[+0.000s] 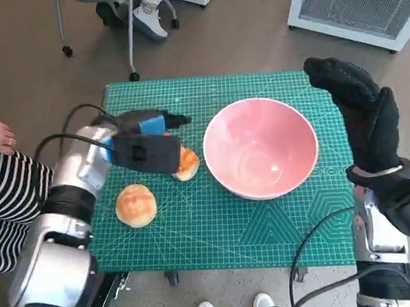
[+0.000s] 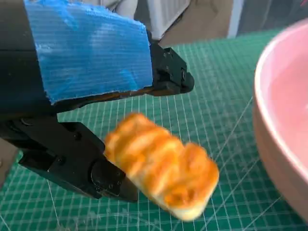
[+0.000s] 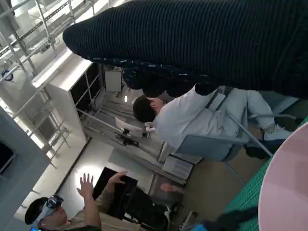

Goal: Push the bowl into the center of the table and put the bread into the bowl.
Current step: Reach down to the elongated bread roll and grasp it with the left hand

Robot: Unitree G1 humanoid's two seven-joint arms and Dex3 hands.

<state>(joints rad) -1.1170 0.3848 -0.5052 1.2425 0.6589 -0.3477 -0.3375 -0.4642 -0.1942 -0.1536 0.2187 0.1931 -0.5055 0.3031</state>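
Left wrist view — bread below robot hand fingers.

A green cutting mat carries a pink bowl and a round bun.

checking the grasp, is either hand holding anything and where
The left hand holds nothing; the bread is below its open fingers. The right hand holds nothing.

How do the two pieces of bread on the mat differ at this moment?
The round bun is smooth and dome-shaped; the ridged pastry is longer, with a ribbed top. The bun lies alone on the mat, untouched; the pastry sits below the left hand's open fingers. The pastry is nearer the bowl than the bun. Both are golden brown and outside the bowl.
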